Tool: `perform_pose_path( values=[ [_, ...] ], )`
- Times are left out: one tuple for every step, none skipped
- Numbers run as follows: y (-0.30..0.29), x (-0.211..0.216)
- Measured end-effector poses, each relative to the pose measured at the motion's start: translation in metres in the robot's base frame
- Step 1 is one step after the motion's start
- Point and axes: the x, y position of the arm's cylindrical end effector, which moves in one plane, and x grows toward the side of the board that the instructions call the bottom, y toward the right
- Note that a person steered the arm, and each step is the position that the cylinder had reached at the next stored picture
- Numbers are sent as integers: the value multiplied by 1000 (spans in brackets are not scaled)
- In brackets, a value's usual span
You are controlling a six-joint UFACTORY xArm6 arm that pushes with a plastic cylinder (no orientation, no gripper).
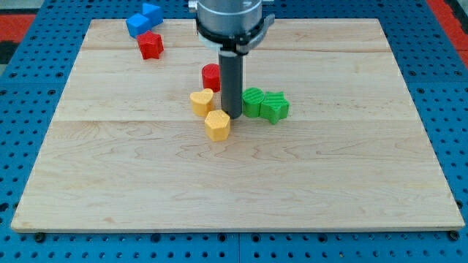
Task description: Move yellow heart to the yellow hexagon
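Observation:
The yellow heart [202, 101] lies near the middle of the wooden board [234, 183]. The yellow hexagon [217, 125] sits just below and right of it, touching or nearly touching it. My tip [232, 115] stands just right of the two yellow blocks, close to the hexagon's upper right side and right of the heart. The rod comes down from the arm's round head at the view's top.
A red cylinder [210, 77] sits above the heart, partly behind the rod. Two green blocks, a round one [253, 101] and a star [275, 107], lie right of the tip. Two blue blocks [143, 19] and a red star [151, 45] sit at the top left.

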Motion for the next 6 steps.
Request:
perform_pose_path(
  values=[
    [2,39],
    [-55,48],
    [-84,32],
    [-24,31],
    [-24,0],
    [-21,-24]
  ],
)
